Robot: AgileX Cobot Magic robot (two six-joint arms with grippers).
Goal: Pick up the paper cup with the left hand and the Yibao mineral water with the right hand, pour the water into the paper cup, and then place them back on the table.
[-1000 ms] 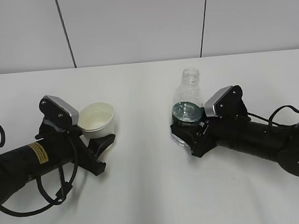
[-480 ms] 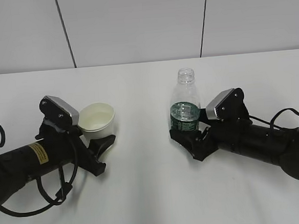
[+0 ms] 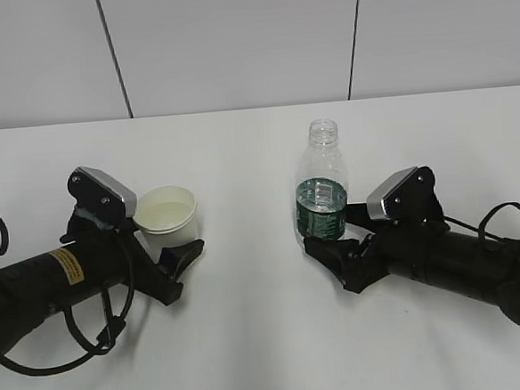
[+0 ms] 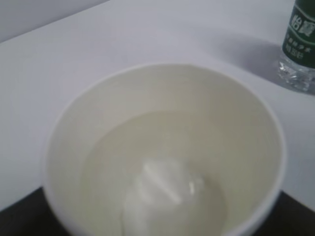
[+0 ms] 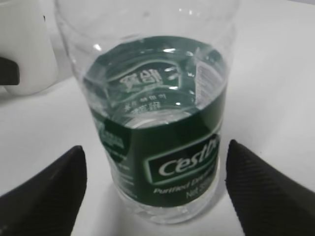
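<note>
Paper cup [image 3: 166,217] upright on the white counter [image 3: 252,338], left of centre, water visible inside in the left wrist view; Yibao mineral water [image 3: 322,193] upright well apart to its right, uncapped, a little water left in the base. Both look set down, so the task reads as nearly done, with release in hand. Right hand [image 3: 335,253] low on the counter just in front of the bottle: jaws spread wide, one tip either side of the green label, daylight between each tip and the plastic, nothing pinched. Left hand [image 3: 162,255] beside the cup: jaws look spread around its base, but the cup hides the far finger, so whether one still touches I cannot tell. Handling: cup thin and soft-walled, crushes easily, now heavier with water, likely to slop if tilted; take low on the wall, lightly. Bottle light, nearly empty, ribbed and springy, tips over readily; best taken at the label band. Exterior view gives both arms and spacing; left wrist view alone shows the water level in the cup; right wrist view alone shows the clear gaps beside the bottle and the cup's edge at far left
</note>
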